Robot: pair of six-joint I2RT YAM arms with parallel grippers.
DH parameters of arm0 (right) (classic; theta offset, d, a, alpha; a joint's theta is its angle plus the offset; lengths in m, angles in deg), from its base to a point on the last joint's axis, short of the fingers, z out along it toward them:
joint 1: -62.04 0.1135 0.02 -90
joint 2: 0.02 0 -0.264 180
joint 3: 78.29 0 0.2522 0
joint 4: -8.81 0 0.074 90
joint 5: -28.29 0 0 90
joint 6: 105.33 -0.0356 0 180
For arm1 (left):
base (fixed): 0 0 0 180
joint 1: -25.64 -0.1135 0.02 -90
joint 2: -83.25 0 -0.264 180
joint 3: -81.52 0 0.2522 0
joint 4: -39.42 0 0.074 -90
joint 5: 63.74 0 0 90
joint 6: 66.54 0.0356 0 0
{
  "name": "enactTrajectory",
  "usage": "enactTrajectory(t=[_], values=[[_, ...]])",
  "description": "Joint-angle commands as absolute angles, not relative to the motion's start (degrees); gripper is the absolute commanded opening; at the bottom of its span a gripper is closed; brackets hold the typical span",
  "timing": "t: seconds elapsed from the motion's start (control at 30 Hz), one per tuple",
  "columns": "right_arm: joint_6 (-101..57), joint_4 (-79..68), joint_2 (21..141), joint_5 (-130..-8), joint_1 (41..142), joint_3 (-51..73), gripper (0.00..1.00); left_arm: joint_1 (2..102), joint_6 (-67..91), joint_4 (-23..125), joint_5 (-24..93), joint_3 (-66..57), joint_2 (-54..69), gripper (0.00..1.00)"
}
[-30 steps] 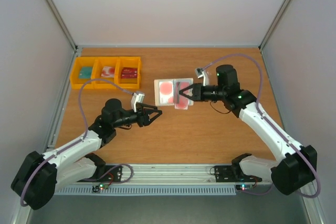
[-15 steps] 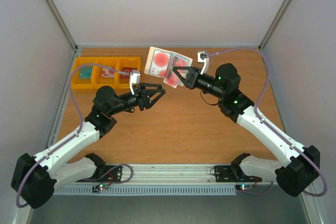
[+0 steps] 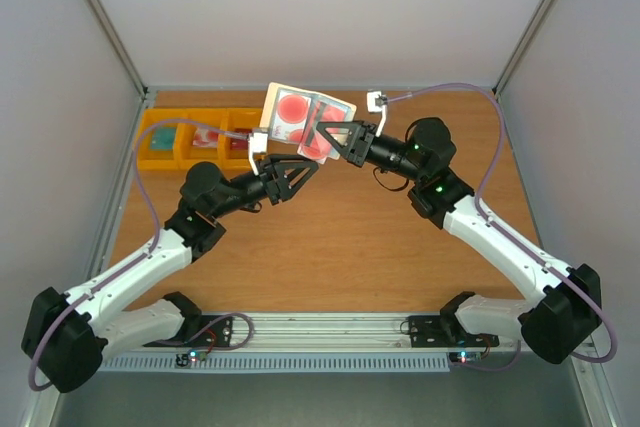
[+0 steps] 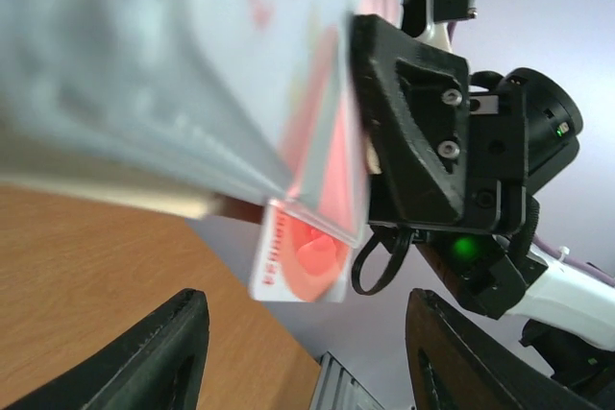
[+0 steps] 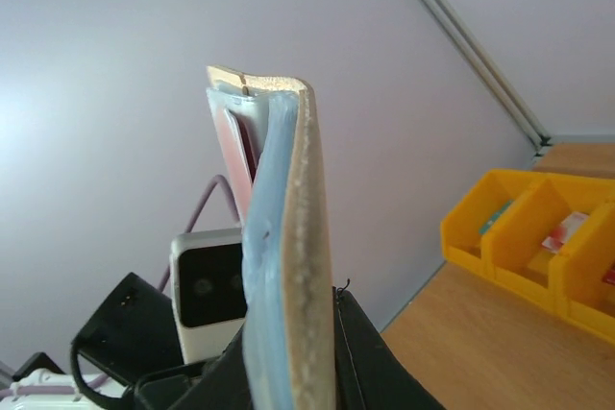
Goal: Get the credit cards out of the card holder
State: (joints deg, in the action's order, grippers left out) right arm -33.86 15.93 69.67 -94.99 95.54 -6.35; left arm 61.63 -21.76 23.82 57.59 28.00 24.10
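The right gripper (image 3: 322,135) is clamped on the small flat cream-beige folding card holder (image 3: 283,95) and holds it in the air, spread open, above the back of the brown wooden table (image 3: 380,237). A second ago the card holder was held lower in the air with the right gripper at its right edge. Half a second ago it was already higher. Now it sits a little higher and further left in the overhead view, next to the right end of the row of yellow plastic bins (image 3: 165,137).

The whitish-pink plastic credit cards (image 3: 293,107) with red round marks show through the clear pockets on the pale blue-grey inner side. In the left wrist view one card (image 4: 303,261) hangs partly out of the holder's lower edge.

The left gripper (image 3: 303,169) has risen from lower over the table at the left and come in under the card holder. Its fingers (image 4: 163,352) stand apart, one on each side below the hanging card, and do not touch it.

From the right wrist the card holder (image 5: 288,237) is seen edge on and upright, pinched at its base between the right gripper's two fingers, with the yellow bins (image 5: 519,228) behind to the right
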Motion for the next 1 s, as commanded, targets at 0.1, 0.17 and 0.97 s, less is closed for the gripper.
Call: enactTrajectory(t=[0.1,0.17,0.97], values=[[-33.2,18.2,68.7,-97.4,97.0,-3.4,0.01,61.6,-20.1,19.8,56.5,26.0,24.1,0.56],[-32.8,17.3,68.9,-97.4,97.1,-3.4,0.01,61.7,-18.1,17.1,58.2,25.6,24.7,0.55],[-28.0,11.3,66.9,-95.5,96.8,-0.8,0.16,62.7,-15.9,17.7,61.0,30.3,26.2,0.0]])
